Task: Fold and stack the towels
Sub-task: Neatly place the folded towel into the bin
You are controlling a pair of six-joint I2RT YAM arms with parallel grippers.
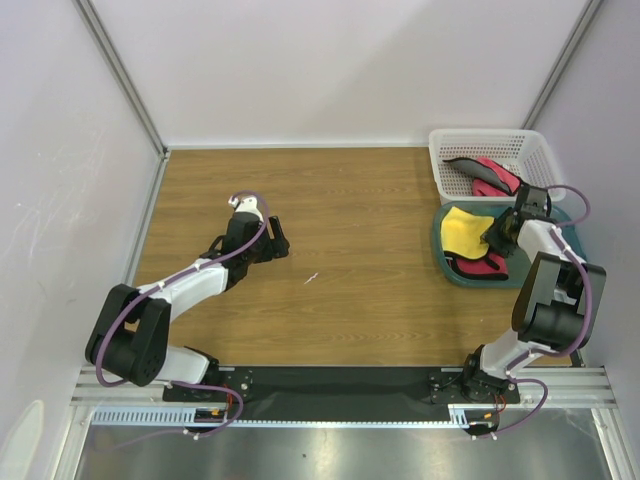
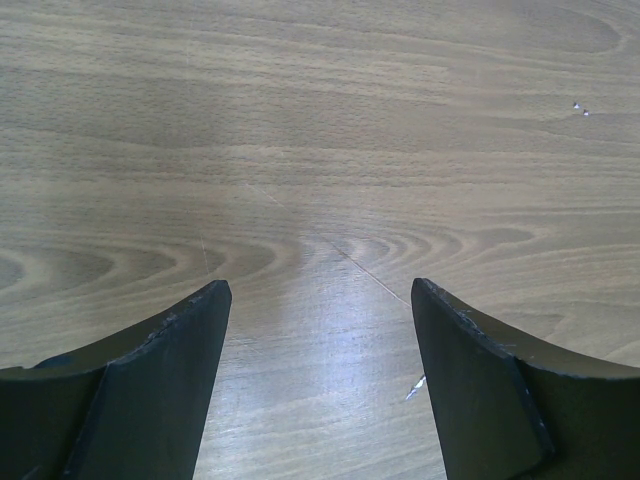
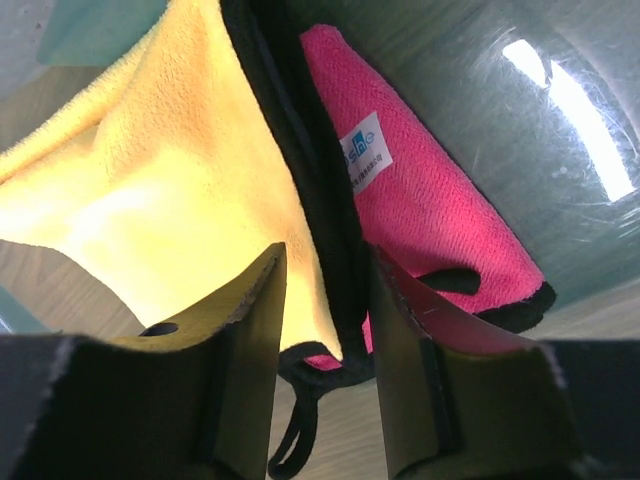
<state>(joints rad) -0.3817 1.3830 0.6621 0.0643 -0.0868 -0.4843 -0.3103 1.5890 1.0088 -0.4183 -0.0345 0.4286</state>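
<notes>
- Towels (image 1: 465, 230) all sit at the right end of your table (image 1: 350, 200). Reading from the left:
- Your left gripper (image 2: 320, 285) is over the wood at the table's left-centre, well apart from every cloth. Its jaws are spread wide with nothing between them.
- The teal tub (image 1: 445, 255) stands near the right edge. A yellow towel (image 3: 150, 180) lies rumpled in it, its black edging turned up.
- Just beside the yellow one, partly under it, is a pink-red towel (image 3: 430, 200) with a small white label (image 3: 365, 150) and black edging.
- Your right gripper (image 3: 325, 260) reaches into the tub from the right. Its jaws are part-way apart, astride the yellow towel's black edge. The cloth passes between them without looking pinched.
- Behind the tub, the white lattice basket (image 1: 440, 165) sits in the far right corner. It holds a second pink-red towel (image 1: 495, 178), crumpled, with its grey back showing.
</notes>
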